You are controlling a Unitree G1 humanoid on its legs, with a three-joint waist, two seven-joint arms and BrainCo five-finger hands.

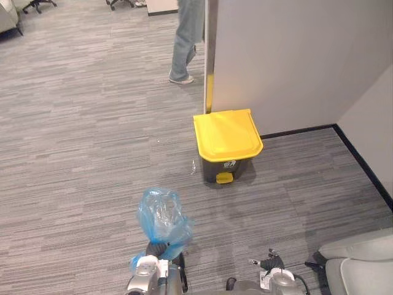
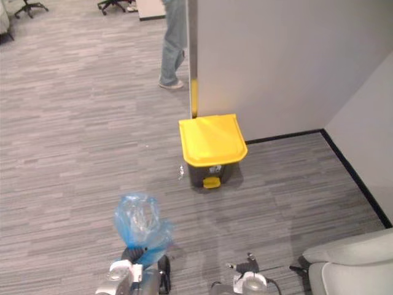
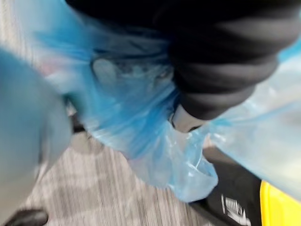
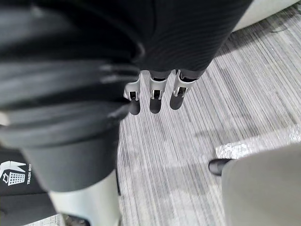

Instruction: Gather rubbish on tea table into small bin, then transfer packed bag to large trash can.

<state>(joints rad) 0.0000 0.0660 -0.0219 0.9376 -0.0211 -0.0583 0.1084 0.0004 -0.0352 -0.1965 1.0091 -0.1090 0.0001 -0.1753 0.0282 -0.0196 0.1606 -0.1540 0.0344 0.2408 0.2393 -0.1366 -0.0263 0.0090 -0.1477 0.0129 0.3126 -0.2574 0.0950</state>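
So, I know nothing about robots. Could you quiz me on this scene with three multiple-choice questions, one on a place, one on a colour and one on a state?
1. Where does the trash can stand? A on a table; B on the floor against the wall; C beside the office chairs.
2. What colour is the bag? A blue; B red; C black.
3. How is the trash can's lid? A lying on the floor; B propped open; C shut.
Answers: 1 B, its base sits on the floor at the wall's foot. 2 A, the left robot hand grips translucent blue plastic. 3 C, the yellow lid lies flat over the can.
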